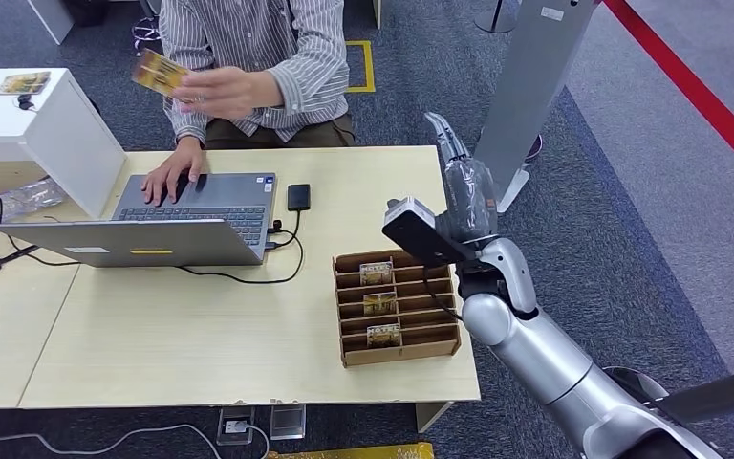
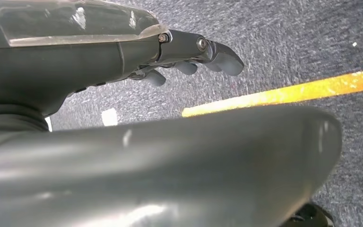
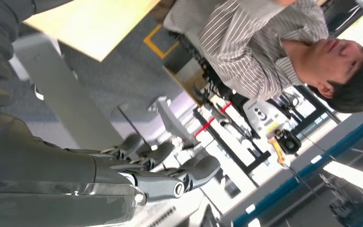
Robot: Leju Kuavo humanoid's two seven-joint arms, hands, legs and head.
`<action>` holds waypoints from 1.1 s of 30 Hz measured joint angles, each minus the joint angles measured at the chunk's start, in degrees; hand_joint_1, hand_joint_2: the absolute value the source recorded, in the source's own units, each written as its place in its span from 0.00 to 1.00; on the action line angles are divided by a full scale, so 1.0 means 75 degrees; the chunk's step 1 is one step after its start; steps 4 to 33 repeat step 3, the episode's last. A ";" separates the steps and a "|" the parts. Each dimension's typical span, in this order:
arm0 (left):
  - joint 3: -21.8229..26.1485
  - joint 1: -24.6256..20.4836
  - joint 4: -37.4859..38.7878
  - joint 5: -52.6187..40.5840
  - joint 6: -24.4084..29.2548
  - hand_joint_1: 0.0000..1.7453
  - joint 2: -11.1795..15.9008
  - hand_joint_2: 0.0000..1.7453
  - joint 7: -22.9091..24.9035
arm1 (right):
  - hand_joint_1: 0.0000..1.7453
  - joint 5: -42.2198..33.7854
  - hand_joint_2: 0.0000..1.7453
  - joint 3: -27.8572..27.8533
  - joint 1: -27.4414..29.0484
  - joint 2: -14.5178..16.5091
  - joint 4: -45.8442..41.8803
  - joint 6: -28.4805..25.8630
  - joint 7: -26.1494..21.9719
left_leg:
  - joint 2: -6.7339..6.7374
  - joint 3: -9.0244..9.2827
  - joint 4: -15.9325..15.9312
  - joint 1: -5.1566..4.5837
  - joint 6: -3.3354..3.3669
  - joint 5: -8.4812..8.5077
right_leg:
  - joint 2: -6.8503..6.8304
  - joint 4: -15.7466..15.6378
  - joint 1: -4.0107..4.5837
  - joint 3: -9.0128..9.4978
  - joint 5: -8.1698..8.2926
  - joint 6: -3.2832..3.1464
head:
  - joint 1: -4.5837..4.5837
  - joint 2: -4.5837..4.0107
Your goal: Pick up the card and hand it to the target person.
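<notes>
Although the small yellow-and-brown printed card (image 1: 160, 72) is already pinched in the raised hand of the person in the grey striped shirt (image 1: 277, 48), seated across the pale wooden table (image 1: 201, 335), the robot's right hand (image 1: 465, 191) hangs raised beside the table's far right edge with nothing in it, fingers apart and pointing up. The handover looks done, so the risks lie in the withdrawal.

Just below and to the left of that arm sits the brown cardboard slotted tray (image 1: 397, 308), holding three more cards upright in its compartments. A careless lowering of the arm could clip the tray's wall, push it toward the table edge or knock the cards flat. A black cable (image 1: 277, 273) runs close to the tray from the open grey laptop (image 1: 153, 225), which the person's other hand rests on, and a black rectangular drive (image 1: 298, 197) lies beside it; a sweep across the table could snag that cable and drag the laptop.

A tall grey panel (image 1: 535, 86) stands just beyond the raised hand, so swinging outward risks striking it. The left hand (image 2: 189, 56) hangs over grey carpet, fingers loosely apart and holding nothing, well away from all this.
</notes>
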 joint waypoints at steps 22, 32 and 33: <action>0.0002 0.0014 0.0000 0.0059 0.0072 0.00 0.0002 0.00 0.0000 | 0.00 -0.0636 1.00 0.0023 0.0059 0.0001 -0.0032 0.0125 -0.0087 | 0.0000 0.0003 0.0000 0.0000 0.0000 0.0000 | 0.0000 0.0000 0.0000 0.0001 0.0000 0.0000 | -0.0003 0.0000; 0.0002 0.0014 0.0000 0.0059 0.0072 0.00 0.0002 0.00 0.0000 | 0.00 -0.0636 1.00 0.0023 0.0059 0.0001 -0.0032 0.0125 -0.0087 | 0.0000 0.0003 0.0000 0.0000 0.0000 0.0000 | 0.0000 0.0000 0.0000 0.0001 0.0000 0.0000 | -0.0003 0.0000; 0.0002 0.0014 0.0000 0.0059 0.0072 0.00 0.0002 0.00 0.0000 | 0.00 -0.0636 1.00 0.0023 0.0059 0.0001 -0.0032 0.0125 -0.0087 | 0.0000 0.0003 0.0000 0.0000 0.0000 0.0000 | 0.0000 0.0000 0.0000 0.0001 0.0000 0.0000 | -0.0003 0.0000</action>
